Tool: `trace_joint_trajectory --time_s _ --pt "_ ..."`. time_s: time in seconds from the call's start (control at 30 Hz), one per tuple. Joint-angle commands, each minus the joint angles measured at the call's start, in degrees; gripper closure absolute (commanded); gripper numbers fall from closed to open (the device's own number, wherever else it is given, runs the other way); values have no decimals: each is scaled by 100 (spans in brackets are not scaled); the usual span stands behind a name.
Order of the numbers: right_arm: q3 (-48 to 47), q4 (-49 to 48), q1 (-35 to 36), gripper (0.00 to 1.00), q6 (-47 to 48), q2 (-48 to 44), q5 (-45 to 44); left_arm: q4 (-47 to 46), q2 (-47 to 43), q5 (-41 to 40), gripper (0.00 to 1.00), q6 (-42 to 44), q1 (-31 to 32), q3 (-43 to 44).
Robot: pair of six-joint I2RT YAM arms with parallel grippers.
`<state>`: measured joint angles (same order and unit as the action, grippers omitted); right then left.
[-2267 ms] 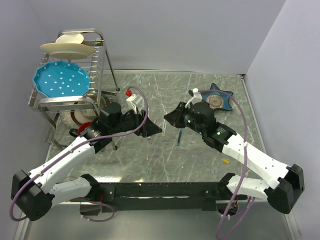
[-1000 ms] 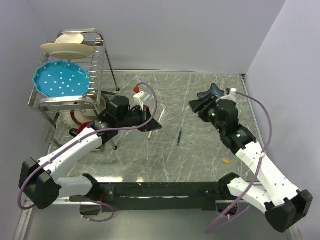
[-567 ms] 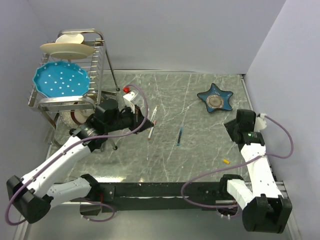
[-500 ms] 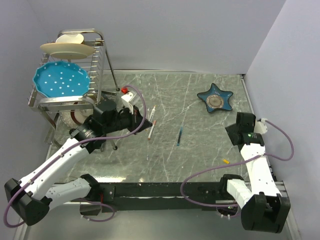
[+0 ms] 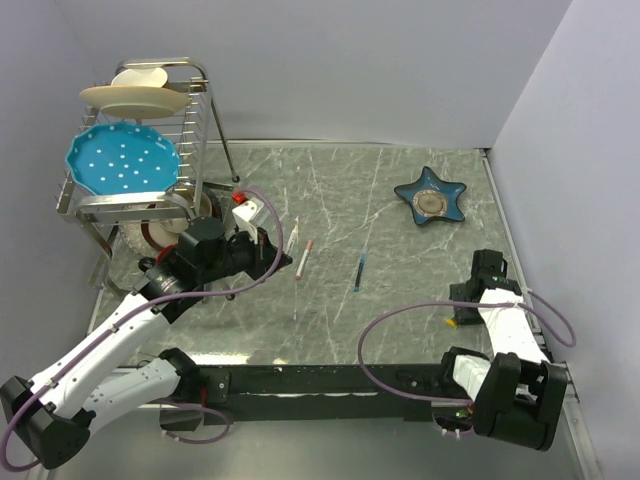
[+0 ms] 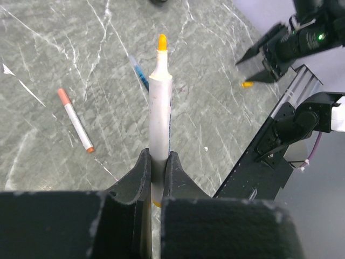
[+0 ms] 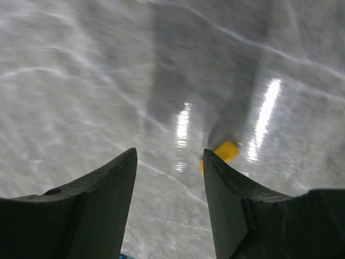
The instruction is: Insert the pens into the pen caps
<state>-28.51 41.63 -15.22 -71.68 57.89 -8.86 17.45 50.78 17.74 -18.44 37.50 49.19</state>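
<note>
While the left gripper [image 6: 156,164] pinches the white-barrelled pen with a yellow-orange tip [image 6: 160,102] tightly between its jaws, the right gripper [image 7: 170,156] hangs spread over the grey marble table [image 7: 81,81], with the small yellow-orange plastic cap [image 7: 226,151] lying just outside its jaws, touching neither.

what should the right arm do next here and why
Probably nudge the right tool sideways toward the yellow cap, then lower over it. Its jaws stand open above the table, but the cap lies by one finger's tip, not centred in the gap. The left tool grips the yellow-tipped pen, which looks like this cap's match.
</note>
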Motion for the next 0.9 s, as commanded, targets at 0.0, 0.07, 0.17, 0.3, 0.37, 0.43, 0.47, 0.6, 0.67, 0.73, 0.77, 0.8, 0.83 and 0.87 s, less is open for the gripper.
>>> trace_joint_trajectory --time_s 0.0,0.07,0.17,0.3,0.37,0.43,0.47,0.6,0.67,0.73,0.77,0.8,0.83,0.87 --pt "-214 283 -77 39 -558 161 131 -207 -112 -78 99 77 21 -14" --pt "-356 547 -130 39 -584 153 -27 -242 -121 -16 99 59 12 -41" --pt "-514 584 -244 38 -514 13 86 -207 -86 -7 99 51 12 -15" --pt "-752 838 -244 38 -400 -102 -89 -207 -130 -7 99 77 12 -6" --pt "-770 1039 -244 38 -373 -172 -194 -190 -174 -103 99 86 12 -23" --pt "-717 1145 -253 38 -285 -208 -186 -190 -218 -191 99 86 12 -32" --pt "-639 1198 -262 38 -268 -243 -160 -216 -236 -192 99 95 12 -32" --pt "-392 1093 -262 39 -241 -348 112 -234 -166 -78 99 68 12 -50" --pt "-383 1172 -262 39 -198 -357 218 -216 -122 10 99 86 21 -32" --pt "-374 1207 -262 39 -110 -375 192 -190 -104 45 99 121 12 -15" --pt "-366 1303 -262 39 -92 -410 148 -190 -113 46 99 164 21 -15" --pt "-357 1348 -262 39 -66 -445 113 -181 -165 11 99 174 21 -15" --pt "-357 1392 -262 39 -57 -497 87 -207 -200 -59 99 182 21 -32" --pt "-322 1470 -262 39 -48 -550 60 -225 -227 -164 99 182 21 -50"
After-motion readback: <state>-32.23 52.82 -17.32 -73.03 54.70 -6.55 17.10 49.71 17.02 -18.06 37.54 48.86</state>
